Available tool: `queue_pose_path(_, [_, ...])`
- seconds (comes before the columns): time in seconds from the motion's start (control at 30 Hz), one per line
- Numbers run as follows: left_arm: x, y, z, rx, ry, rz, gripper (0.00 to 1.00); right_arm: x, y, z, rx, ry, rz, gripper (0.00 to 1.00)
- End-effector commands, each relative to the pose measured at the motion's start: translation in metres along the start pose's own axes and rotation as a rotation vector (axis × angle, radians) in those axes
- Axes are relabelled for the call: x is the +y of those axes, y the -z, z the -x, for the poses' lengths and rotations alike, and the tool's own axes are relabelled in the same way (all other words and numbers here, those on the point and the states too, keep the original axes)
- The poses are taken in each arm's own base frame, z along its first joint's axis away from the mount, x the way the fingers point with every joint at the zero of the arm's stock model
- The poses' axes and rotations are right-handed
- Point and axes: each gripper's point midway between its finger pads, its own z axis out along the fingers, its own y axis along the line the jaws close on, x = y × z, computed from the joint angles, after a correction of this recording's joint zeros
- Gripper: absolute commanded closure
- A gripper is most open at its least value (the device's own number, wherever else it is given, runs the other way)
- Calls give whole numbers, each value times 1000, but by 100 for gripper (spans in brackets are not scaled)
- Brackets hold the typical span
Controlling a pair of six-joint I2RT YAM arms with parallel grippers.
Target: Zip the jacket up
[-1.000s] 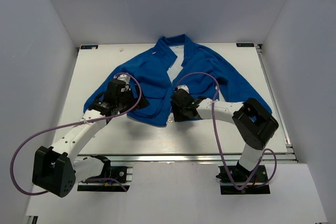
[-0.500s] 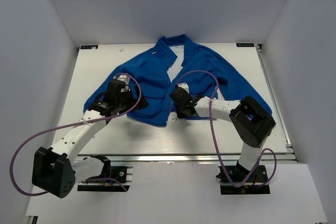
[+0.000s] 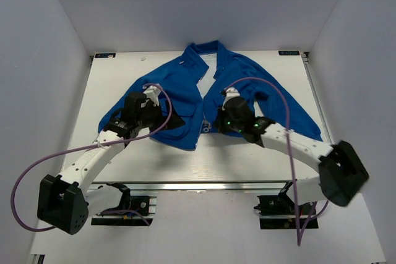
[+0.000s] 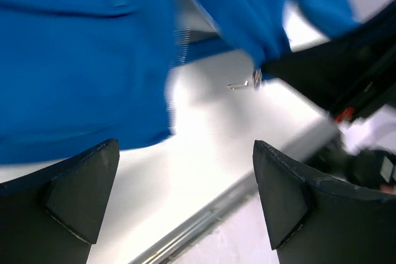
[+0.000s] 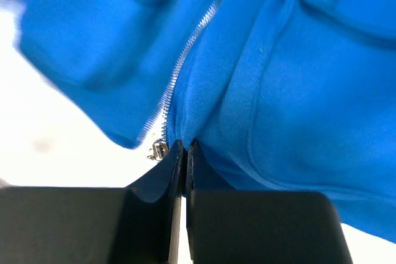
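The bright-blue jacket [image 3: 185, 88] lies spread on the white table [image 3: 117, 156], collar at the far side, its front open at the top and white lining showing. My right gripper [image 3: 213, 126] is shut on the jacket's [image 5: 291, 78] bottom hem, its jaws [image 5: 185, 148] pinching blue fabric right beside the metal zipper slider [image 5: 159, 150] at the foot of the pale zipper teeth [image 5: 179, 69]. My left gripper [image 3: 175, 120] hovers open over the left front panel near the hem. Nothing is between its fingers [image 4: 80, 190], and the left wrist view shows the slider [image 4: 255, 80] further off.
A metal rail [image 3: 216, 185] runs along the table's near edge. Purple cables [image 3: 260, 85] loop above both arms. White walls enclose the table on three sides. The right arm's elbow [image 3: 337, 168] hangs out past the near right corner.
My right gripper has closed on the jacket's hem by the slider. The right arm's elbow swung out to the right. The left gripper shifted slightly and stayed open.
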Motion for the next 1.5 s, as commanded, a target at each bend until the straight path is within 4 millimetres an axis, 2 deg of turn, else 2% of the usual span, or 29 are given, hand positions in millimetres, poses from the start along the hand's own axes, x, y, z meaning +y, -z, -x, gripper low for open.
queue_pose_path(0.0, [-49,12,6,-17,-104,-274,2,28,32,56,-235,3,223,100])
queue_pose_path(0.03, [-66,16,6,-14,-138,-375,2,33,36,57,-250,7,276,100])
queue_pose_path(0.13, [-88,17,2,-17,-196,-504,2,38,54,68,-290,9,312,100])
queue_pose_path(0.3, [-103,3,14,-54,-260,-534,2,35,62,72,-291,-3,286,100])
queue_pose_path(0.43, [-121,-14,9,-24,-265,-563,4,38,66,67,-284,-5,311,100])
queue_pose_path(0.5, [-122,-28,12,-22,-248,-556,10,37,67,63,-280,-5,318,100])
queue_pose_path(0.7, [-137,-44,27,-56,-162,-638,18,31,77,46,-272,-8,325,100])
queue_pose_path(0.73, [-137,-53,24,-30,-133,-645,19,32,82,47,-286,-7,332,100])
queue_pose_path(0.8, [-144,-55,27,-35,-124,-700,24,30,83,46,-288,-11,329,100])
queue_pose_path(0.83, [-143,-61,20,2,-112,-724,27,29,85,44,-285,-14,324,100])
queue_pose_path(1.0, [-156,-73,13,54,-91,-774,31,28,87,43,-288,-18,321,100])
queue_pose_path(1.07, [-162,-76,8,68,-105,-780,32,27,88,44,-290,-20,316,100])
queue_pose_path(1.2, [-167,-75,11,53,-108,-794,39,27,89,41,-281,-19,322,100])
queue_pose_path(1.23, [-167,-75,12,50,-103,-797,44,27,88,37,-270,-22,320,100])
queue_pose_path(1.33, [-172,-74,14,47,-111,-812,70,25,86,29,-241,-39,317,100])
queue_pose_path(1.37, [-173,-73,14,47,-116,-820,81,23,85,26,-231,-49,311,100])
queue_pose_path(1.47, [-175,-71,13,47,-125,-832,100,18,87,20,-224,-72,290,100])
